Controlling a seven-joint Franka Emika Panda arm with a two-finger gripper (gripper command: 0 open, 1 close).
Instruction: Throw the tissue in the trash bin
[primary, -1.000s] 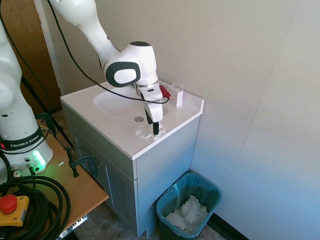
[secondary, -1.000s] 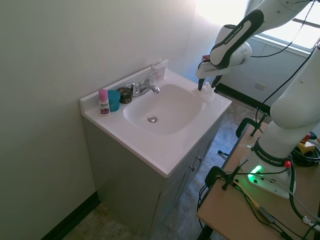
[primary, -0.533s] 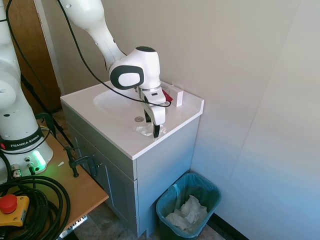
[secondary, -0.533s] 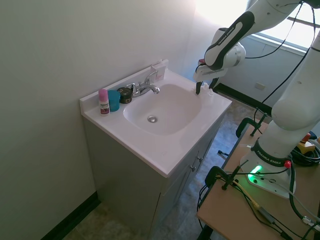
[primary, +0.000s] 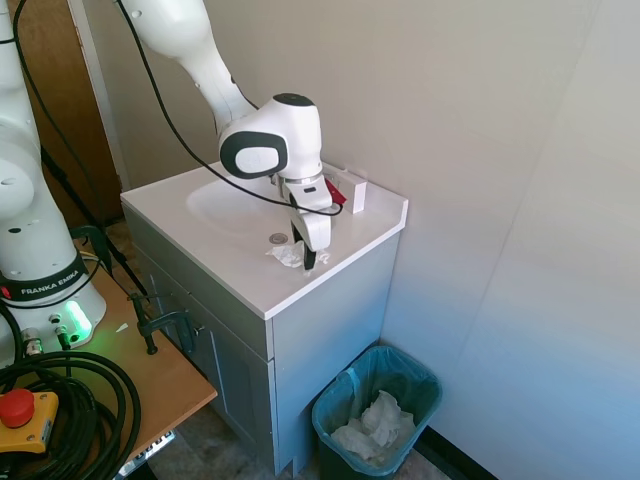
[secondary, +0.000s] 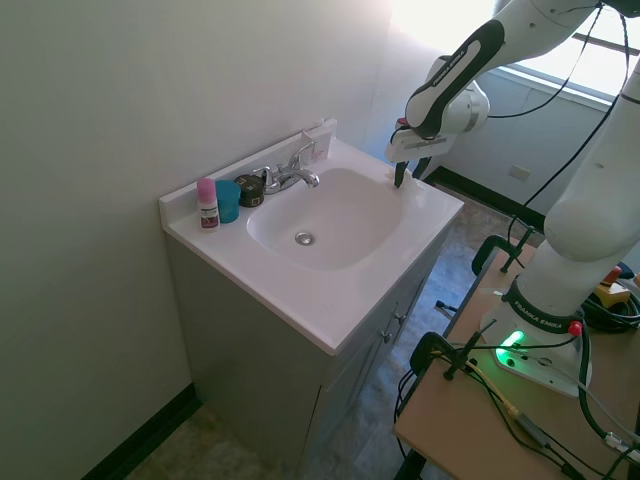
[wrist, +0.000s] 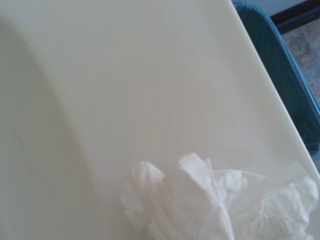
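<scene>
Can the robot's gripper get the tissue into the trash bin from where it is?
Probably yes. The gripper is at the tissue near the counter's edge, and the trash bin stands open on the floor beside the cabinet.

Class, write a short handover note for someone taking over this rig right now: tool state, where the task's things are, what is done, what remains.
Tool: partly open around the tissue, just above the sink counter near its front corner.
Trash bin: on the floor beside the cabinet, teal bag, crumpled paper already inside.
Done: gripper brought down to the tissue.
Left: grip the tissue, carry it past the counter edge, over the bin, and release.
</scene>
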